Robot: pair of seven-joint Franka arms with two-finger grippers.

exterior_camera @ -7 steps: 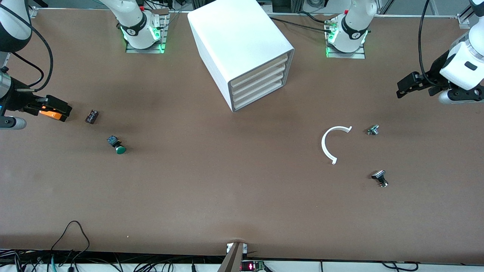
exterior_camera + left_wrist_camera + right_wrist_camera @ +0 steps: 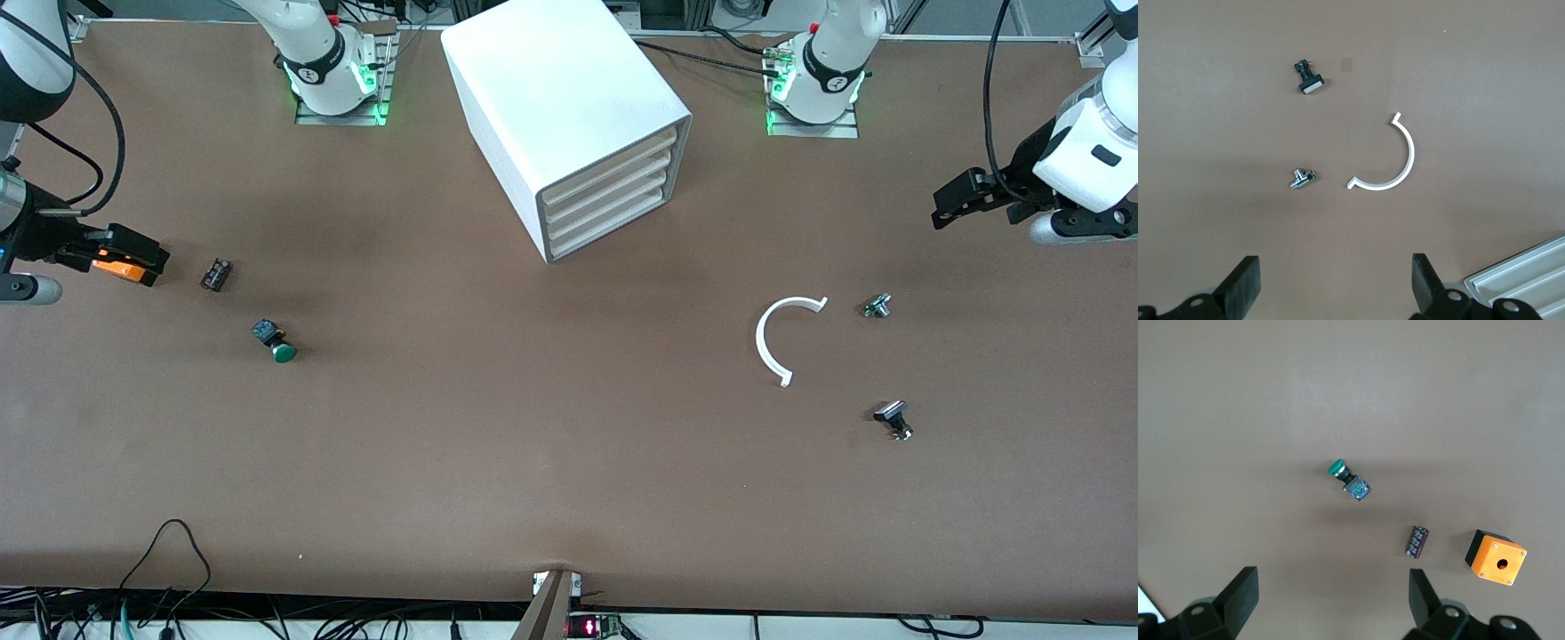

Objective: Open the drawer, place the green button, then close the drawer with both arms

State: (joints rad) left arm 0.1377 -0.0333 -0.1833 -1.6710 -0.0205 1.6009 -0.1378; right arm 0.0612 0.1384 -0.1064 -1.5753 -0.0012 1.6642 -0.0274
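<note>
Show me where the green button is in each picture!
Front view: the button lies on the table toward the right arm's end.
Left wrist view: not in it.
Right wrist view: near the middle.
Shared landmark: the small dark cylinder beside it.

Left end effector (image 2: 1331, 293) spread wide over table, white half-ring (image 2: 1395, 163), two small metal parts, cabinet corner (image 2: 1525, 280)

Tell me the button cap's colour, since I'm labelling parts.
Green: the button has a round green cap on a blue-black body, clearest in the right wrist view.
</note>
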